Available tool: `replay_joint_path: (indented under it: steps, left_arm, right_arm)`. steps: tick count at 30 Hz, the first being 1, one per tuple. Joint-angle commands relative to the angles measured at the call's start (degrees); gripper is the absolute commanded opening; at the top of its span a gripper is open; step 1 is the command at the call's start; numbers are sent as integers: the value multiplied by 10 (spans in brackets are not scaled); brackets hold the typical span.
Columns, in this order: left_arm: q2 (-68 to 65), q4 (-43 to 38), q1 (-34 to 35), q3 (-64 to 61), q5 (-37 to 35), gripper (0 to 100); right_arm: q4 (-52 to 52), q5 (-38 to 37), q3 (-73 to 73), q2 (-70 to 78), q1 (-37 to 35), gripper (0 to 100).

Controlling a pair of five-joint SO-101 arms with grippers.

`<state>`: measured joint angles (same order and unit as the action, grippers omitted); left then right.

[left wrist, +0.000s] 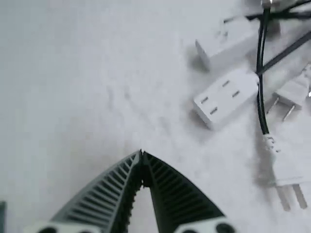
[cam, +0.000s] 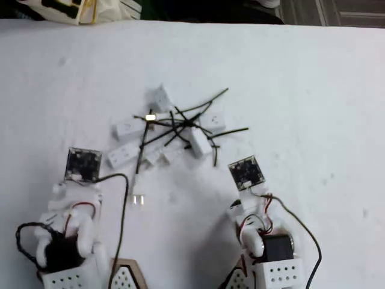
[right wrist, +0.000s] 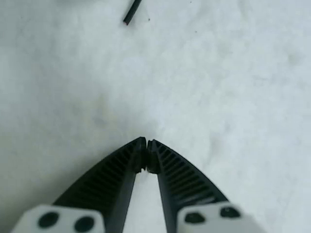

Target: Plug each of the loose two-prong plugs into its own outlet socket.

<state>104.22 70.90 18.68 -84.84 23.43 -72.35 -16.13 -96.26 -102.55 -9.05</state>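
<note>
White outlet sockets [cam: 123, 155] and loose two-prong plugs [cam: 139, 198] on black cords [cam: 201, 106] heaped on the table [cam: 301, 90], left gripper [left wrist: 142, 154] near them, fingertips pressed together, right gripper [right wrist: 146, 143] low over the table, fingertips likewise touching

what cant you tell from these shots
- High view: the tangle of black cords crosses the outlet blocks, so which sockets are filled is too small to tell.
- Left wrist view: the upper two-prong plug is cut by the edge.
- Right wrist view: a black cord end runs off the edge.
</note>
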Motion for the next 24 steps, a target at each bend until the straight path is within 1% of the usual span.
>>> replay_joint_path:
  steps: [1,3,6,8,11,14,17,19,24]
  left_arm:
    - [4,-37,-4,64,97,28]
    - [1,-42,-23,75,107,42]
    - [0,-40,-36,76,109,97]
    - [0,-39,-36,76,113,90]
    - [-34,-39,-36,84,143,86]
    - [-126,-42,-36,120,161,87]
    - [-255,-42,-37,192,179,88]
    - [-343,-42,-38,244,207,99]
    - [-545,-42,-38,345,275,234]
  right_arm:
    - [-3,4,-6,-5,7,19]
    - [-3,4,-6,-5,7,19]
    - [-3,4,-6,-5,7,19]
    - [-3,4,-6,-5,7,19]
    - [-3,4,-6,-5,7,19]
    - [-3,4,-6,-5,7,19]
    - [-3,4,-6,-5,7,19]
    - [-3,4,-6,-5,7,19]
    - [-3,4,-6,-5,7,19]
